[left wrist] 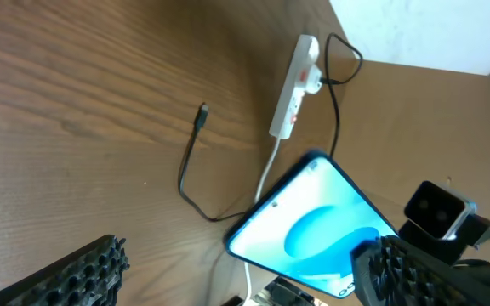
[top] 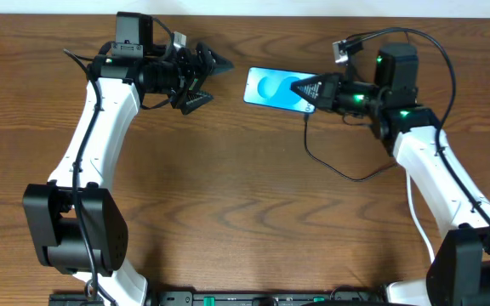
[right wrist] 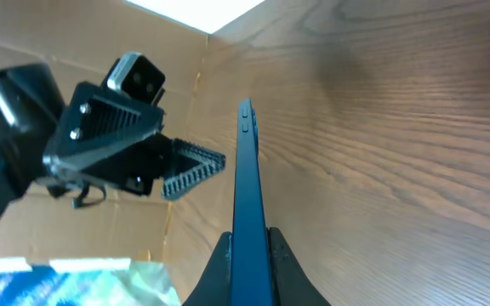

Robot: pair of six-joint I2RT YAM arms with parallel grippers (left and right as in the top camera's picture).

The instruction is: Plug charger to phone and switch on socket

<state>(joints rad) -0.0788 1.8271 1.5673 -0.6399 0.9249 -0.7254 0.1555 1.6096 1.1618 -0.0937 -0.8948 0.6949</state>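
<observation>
My right gripper (top: 306, 90) is shut on the phone (top: 270, 87) and holds it by its right end above the table. The right wrist view shows the phone edge-on (right wrist: 247, 170) between the closed jaws (right wrist: 249, 255). My left gripper (top: 211, 81) is open and empty, just left of the phone, with its fingers wide apart (left wrist: 245, 285). The phone's light-blue screen (left wrist: 313, 221) shows in the left wrist view. The charger cable (left wrist: 185, 174) lies loose on the table with its small tip (left wrist: 202, 115) free. The socket strip (left wrist: 294, 85) lies beyond it, hidden in the overhead view.
The black cable loops across the wood (top: 347, 174) below the right gripper. A thick white cord (left wrist: 266, 166) runs from the strip under the phone. Cardboard (right wrist: 100, 238) and a wall stand behind the table's far edge.
</observation>
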